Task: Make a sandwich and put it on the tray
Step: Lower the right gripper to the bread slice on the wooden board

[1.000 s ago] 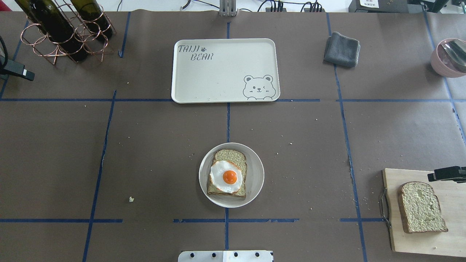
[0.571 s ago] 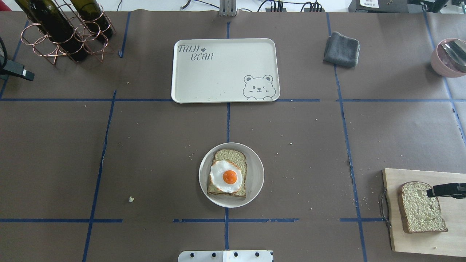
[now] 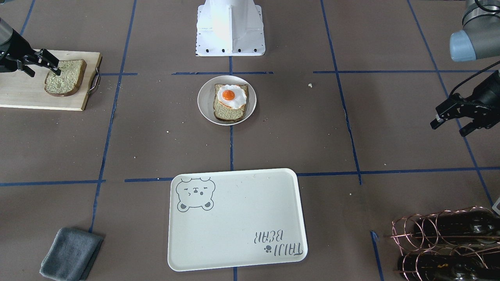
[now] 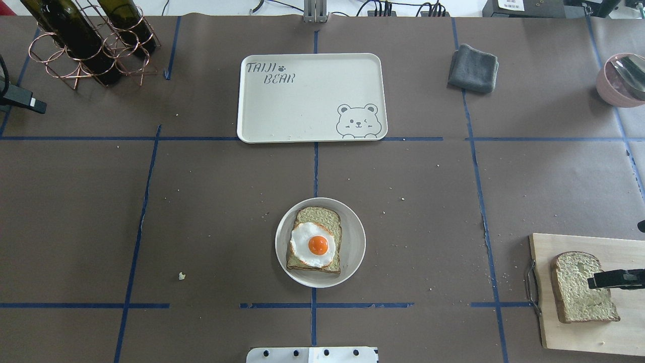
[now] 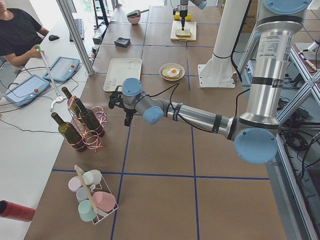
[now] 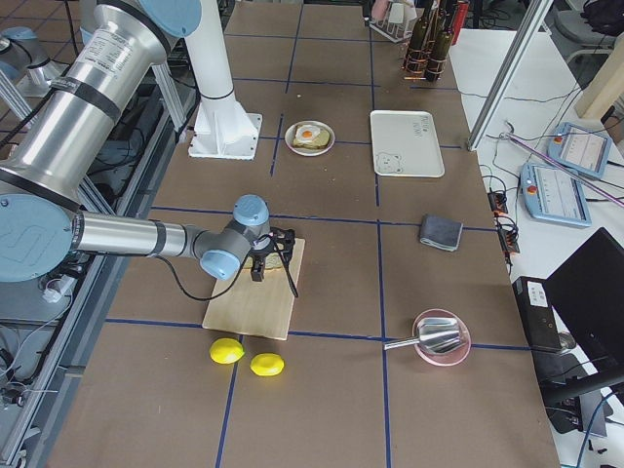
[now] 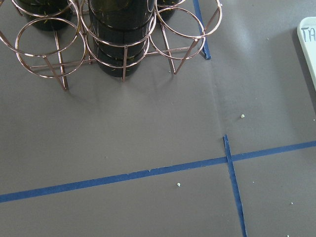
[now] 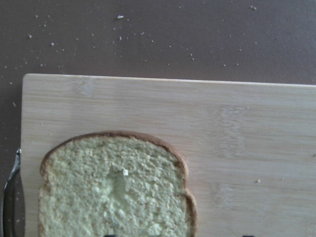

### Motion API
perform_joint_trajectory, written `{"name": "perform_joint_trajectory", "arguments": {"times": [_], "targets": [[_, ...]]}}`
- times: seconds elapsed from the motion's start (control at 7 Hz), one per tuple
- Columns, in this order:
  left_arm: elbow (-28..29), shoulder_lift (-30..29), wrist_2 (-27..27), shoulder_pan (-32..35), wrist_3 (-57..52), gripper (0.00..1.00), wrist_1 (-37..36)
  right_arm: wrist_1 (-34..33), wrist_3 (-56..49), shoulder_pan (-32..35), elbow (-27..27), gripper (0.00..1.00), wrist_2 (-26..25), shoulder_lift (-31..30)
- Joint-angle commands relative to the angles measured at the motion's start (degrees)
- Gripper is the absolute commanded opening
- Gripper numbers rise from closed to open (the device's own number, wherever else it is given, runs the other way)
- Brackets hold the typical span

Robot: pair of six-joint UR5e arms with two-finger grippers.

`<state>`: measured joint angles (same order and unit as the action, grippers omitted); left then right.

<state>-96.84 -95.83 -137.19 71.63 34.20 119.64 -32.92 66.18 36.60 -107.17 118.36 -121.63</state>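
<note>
One bread slice (image 4: 322,217) lies on the round plate (image 4: 352,254) at table centre, with the fried egg (image 4: 313,244) on top. The second slice (image 4: 574,295) lies on the wooden cutting board (image 4: 579,335) at front right. My right gripper (image 3: 43,72) is open and low over this slice. One finger (image 4: 612,279) is above the bread, the other over the board beside it. The right wrist view shows the slice (image 8: 113,187) close below. The cream bear tray (image 4: 312,98) holds nothing. My left gripper (image 3: 449,128) hangs open and empty at the far left.
A copper rack with wine bottles (image 4: 85,45) stands at the back left, close to the left gripper. A grey cloth (image 4: 473,68) and a pink bowl (image 4: 617,80) are at the back right. Two lemons (image 6: 226,351) lie beyond the cutting board's end.
My right gripper has moved toward the robot's side of the board and come down over the second slice. The left gripper, the plate and the tray have not visibly moved.
</note>
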Motion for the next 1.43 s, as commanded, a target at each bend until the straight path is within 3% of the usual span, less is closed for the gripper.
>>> {"name": "perform_joint_trajectory", "arguments": {"times": [0.0, 0.14, 1.29], "targets": [[0.0, 0.0, 0.0, 0.0, -0.2, 1.0, 0.1, 0.0, 0.0, -0.7, 0.2, 0.53, 0.3, 0.0], [0.0, 0.0, 0.0, 0.0, -0.2, 1.0, 0.0, 0.0, 0.0, -0.8, 0.4, 0.43, 0.3, 0.0], [0.0, 0.1, 0.0, 0.1, -0.4, 1.0, 0.0, 0.0, 0.0, -1.2, 1.4, 0.45, 0.3, -0.3]]}}
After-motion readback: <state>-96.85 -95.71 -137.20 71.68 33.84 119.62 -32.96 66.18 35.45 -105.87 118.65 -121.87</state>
